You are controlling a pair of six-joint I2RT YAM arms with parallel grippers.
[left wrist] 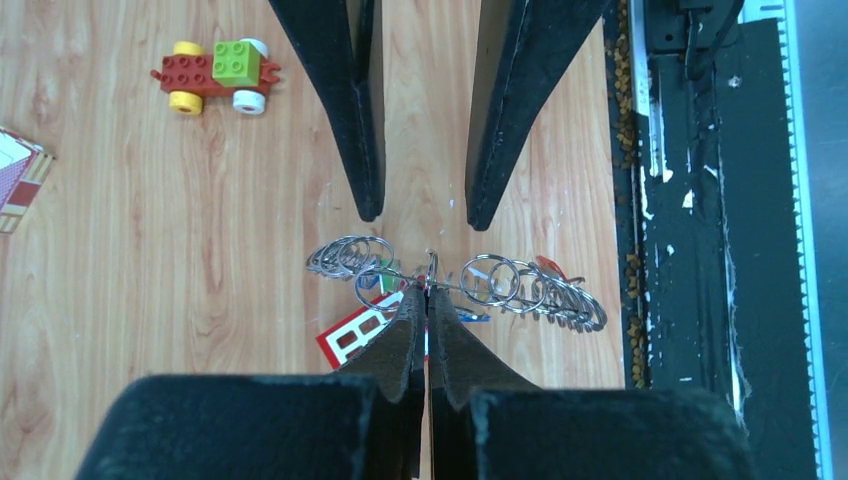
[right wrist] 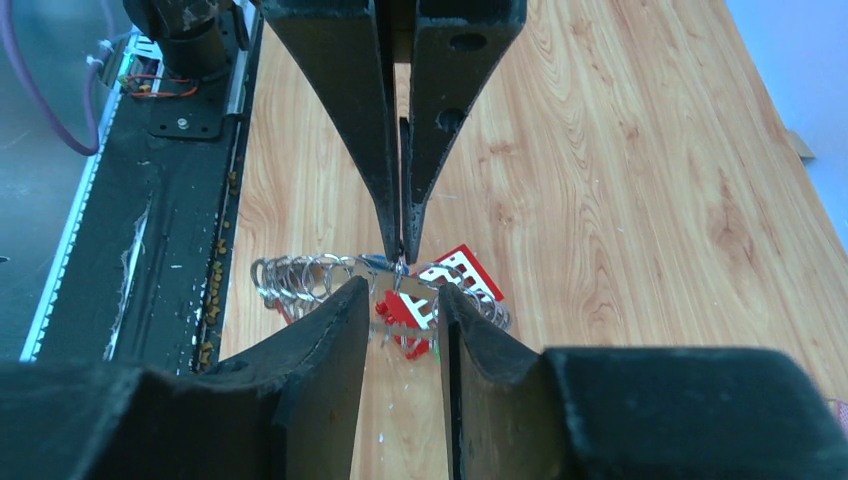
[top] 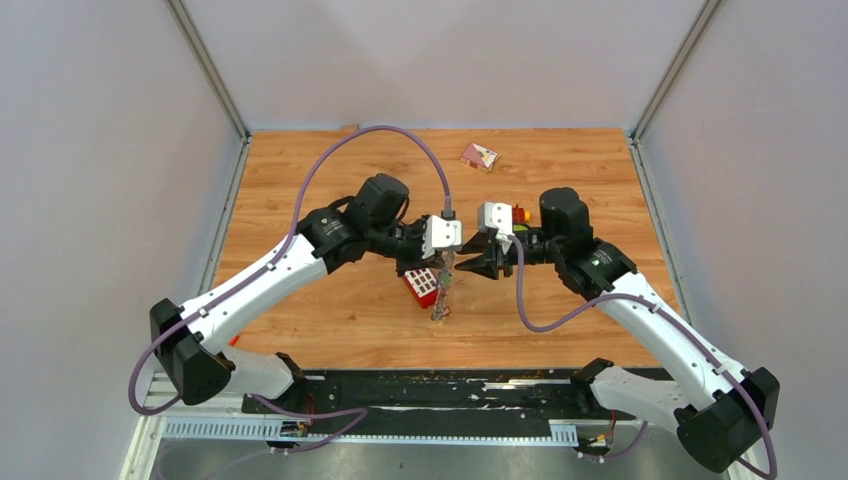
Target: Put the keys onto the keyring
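The left hand (left wrist: 428, 295), pressed together, pinches the keyring (left wrist: 520, 290) mid-span above the desk (left wrist: 150, 250) — its long axis crosswise to both arms — while the right hand (right wrist: 400, 292), spread, faces it head-on, fingertips just short of it.

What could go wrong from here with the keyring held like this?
1. The left gripper pinches the keyring only at its fingertips, so a push may twist it or slip it out.
2. The right gripper is open and straddles that same pinch point, so the fingers could collide on closing.
3. The small rings sit bunched on either side, so several might get caught at once.
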